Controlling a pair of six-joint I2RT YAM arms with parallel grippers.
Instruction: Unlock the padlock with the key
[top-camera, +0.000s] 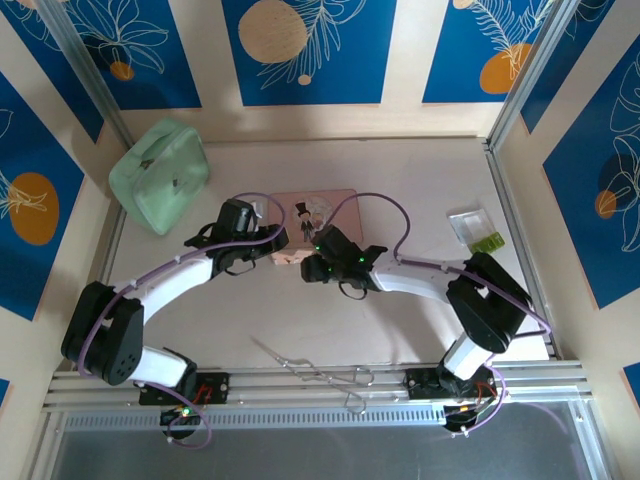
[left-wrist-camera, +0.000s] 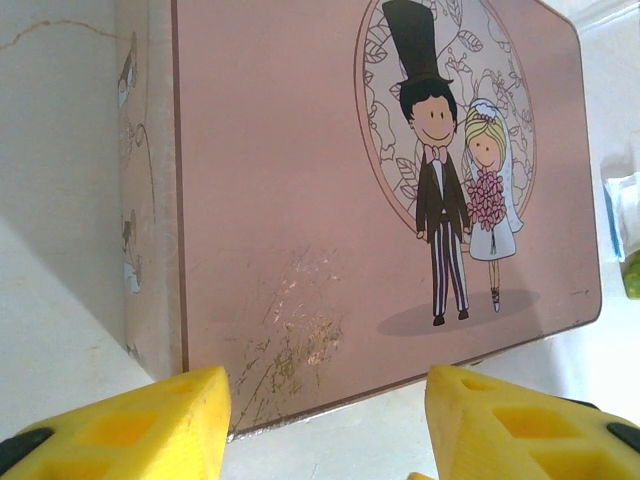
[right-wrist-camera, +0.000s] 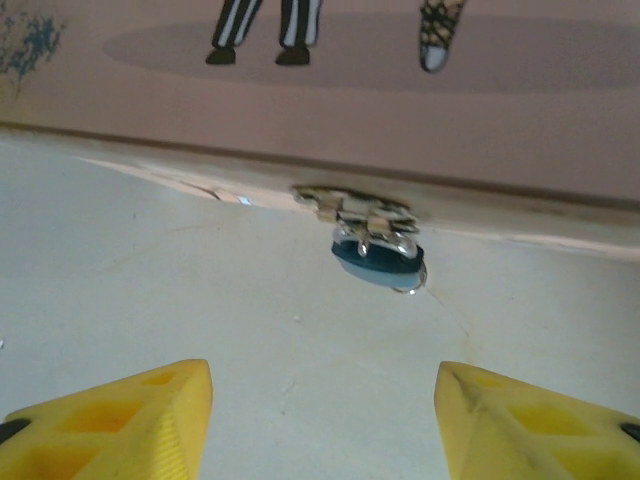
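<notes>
— Blue body, silver shackle: the padlock (right-wrist-camera: 378, 262) hangs from a small metal hasp (right-wrist-camera: 350, 203) at the near edge of the pink box (right-wrist-camera: 400, 110). The right wrist camera gives you that.

— From above I can't make it out. The two arms meet at the near edge of the box (top-camera: 330, 205) and their black wrists cover that spot.

— The right gripper (right-wrist-camera: 320, 420) faces it, yellow fingers (right-wrist-camera: 110, 420) spread wide, with bare table between them and the lock. It isn't touching it.

— And the left gripper (left-wrist-camera: 325, 425)?

— Spread apart too, its fingertips (left-wrist-camera: 130, 425) at the near edge of the lid. Its camera looks over the top of the box (left-wrist-camera: 270, 180): a cartoon groom in a top hat and a bride with a bouquet, and scuffed paint near the edge. The right wrist catches just their feet.

— The overhead view has the rest. The left gripper (top-camera: 262, 252) and right gripper (top-camera: 312, 265) sit close together. There's a pale green pouch (top-camera: 160, 175) at the far left, a clear packet (top-camera: 475, 228) well off to the right, and wire forceps (top-camera: 312, 371) by the arm bases.
</notes>
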